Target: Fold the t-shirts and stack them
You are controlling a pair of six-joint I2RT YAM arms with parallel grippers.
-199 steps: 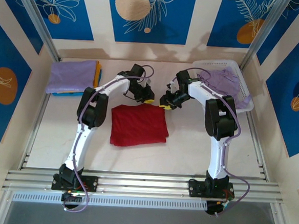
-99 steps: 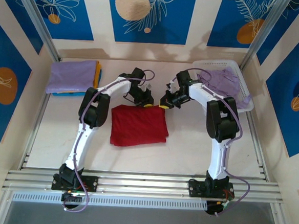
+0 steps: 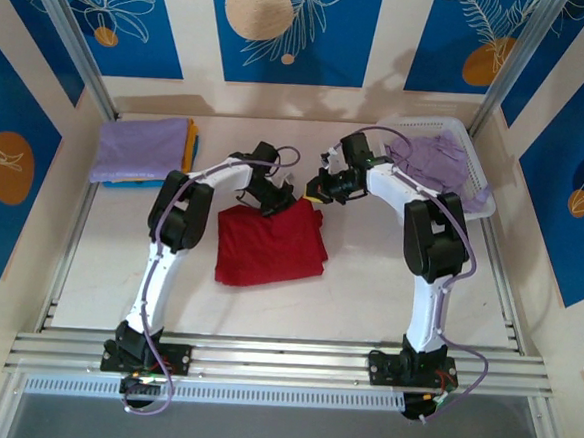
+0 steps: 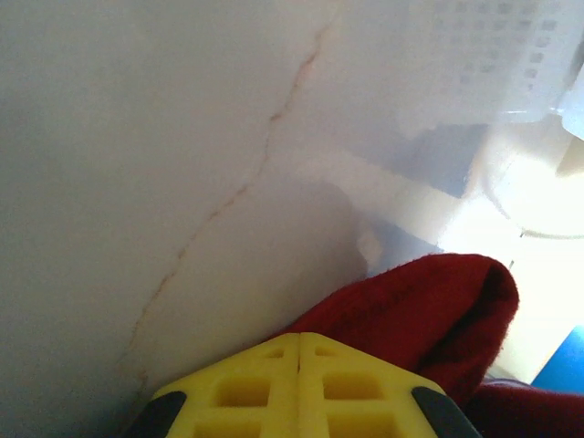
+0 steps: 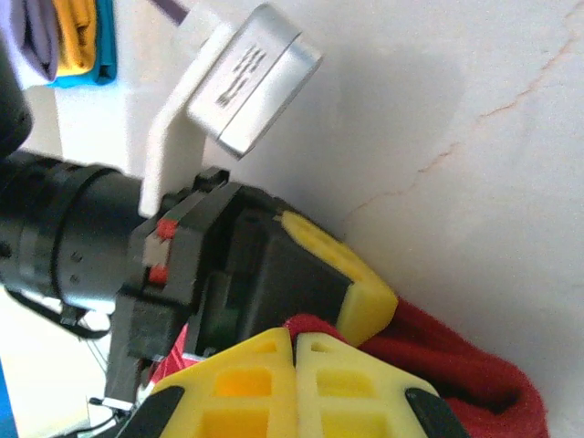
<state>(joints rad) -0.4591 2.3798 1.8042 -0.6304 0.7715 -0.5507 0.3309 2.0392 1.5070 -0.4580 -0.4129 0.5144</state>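
One dark red t-shirt (image 3: 268, 245), roughly flat at ctr of bench (image 3: 118, 267), btwn the two arms; far edge rumpled and raised where both tools meet it. Entry 2, left tool (image 3: 275, 201): at shirt's far edge, near mid; wrist view has yellow fingers (image 4: 246, 388) pressed together w/ no gap, red cloth bunched in a hump at the tips, i.e. clamped on the shirt. Entry 3, right tool (image 3: 316, 193): at shirt's far right corner, just beside left tool; wrist view has fingers (image 5: 239, 383) together, red cloth round the tips, also clamped on it. Entry 4, folded stack (image 3: 142, 148): far left corner of bench, lavender on top, orange-yellow and blue edges showing at its right side. Entry 5, basket (image 3: 419, 122): white lattice, far right corner, w/ lavender shirts (image 3: 439, 157) heaped inside, well apart from red shirt.
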